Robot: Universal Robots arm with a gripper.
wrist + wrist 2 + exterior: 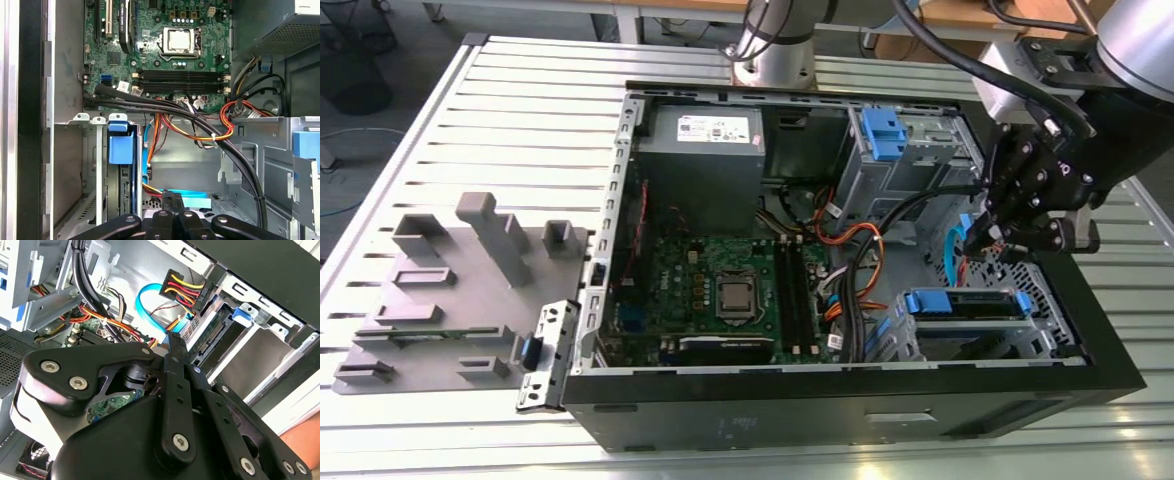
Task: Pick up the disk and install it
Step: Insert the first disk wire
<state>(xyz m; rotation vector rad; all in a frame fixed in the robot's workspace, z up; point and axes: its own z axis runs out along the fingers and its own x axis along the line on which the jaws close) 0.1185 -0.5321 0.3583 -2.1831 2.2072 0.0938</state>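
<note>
Gripper [1017, 235] is held inside the open computer case [854, 392], above the drive area. Its jaws are drawn together and nothing is seen clamped between them. In the second wrist view its tip is placed just beside the blue cable [145, 297] and near the yellow-red-black power plug [187, 290].

Disk [967, 303] is found slotted in the lower drive cage [1051, 300], just below the gripper, with its blue bracket showing. The connector edge is seen in the second wrist view (whether the plug is mated cannot be told).

Further out, the motherboard [720, 280] and power supply [707, 140] are seen. A grey fixture [454, 290] is laid on the slatted table [520, 90] at the exterior view's left.
</note>
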